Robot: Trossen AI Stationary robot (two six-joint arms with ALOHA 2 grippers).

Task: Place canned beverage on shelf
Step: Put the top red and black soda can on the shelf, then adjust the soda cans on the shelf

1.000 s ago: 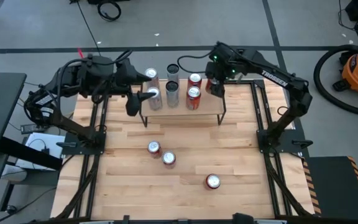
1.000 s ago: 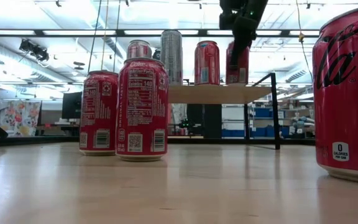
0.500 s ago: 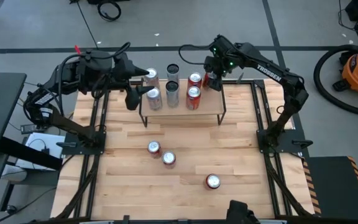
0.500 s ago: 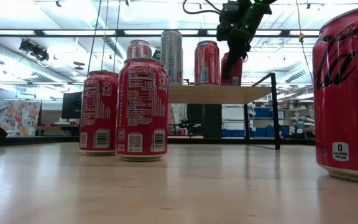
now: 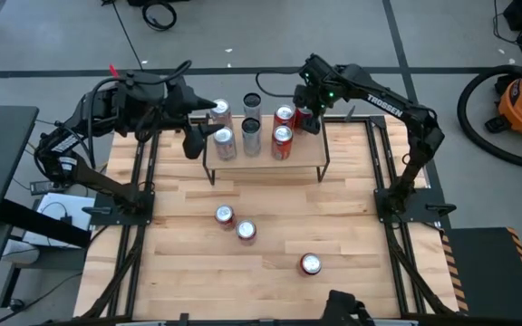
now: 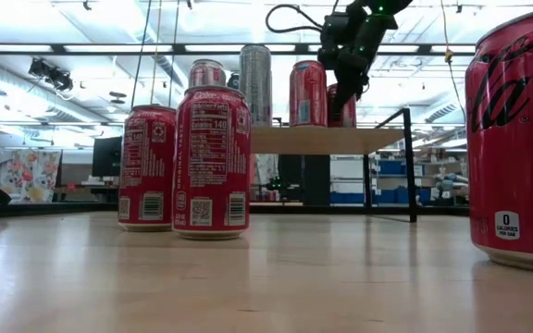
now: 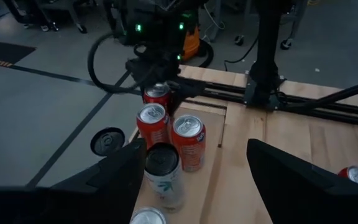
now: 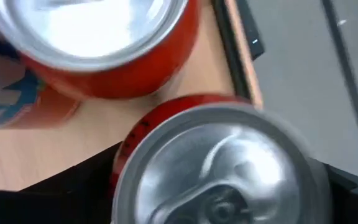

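Red can (image 5: 304,118) upright on shelf (image 5: 306,161) back right corner, beside another red can (image 5: 285,115). Right end effector (image 5: 307,112) directly over it, fingers spread wide around the can. Left end effector (image 5: 191,142) wide, empty, at shelf's left end. Three cans (image 5: 235,223) on counter (image 5: 270,272).

High view: set overhead, aimed obliquely down; the whole surface (image 5: 261,217) and the shelf (image 5: 265,158) at its far edge are taken in.
Low view: set at surface height at the near edge, aimed level toward the shelf (image 6: 317,139).
Left wrist view: aimed across the shelf (image 7: 213,134) from its left end.
Right wrist view: held very close above the shelf (image 8: 17,149), shared by all four.
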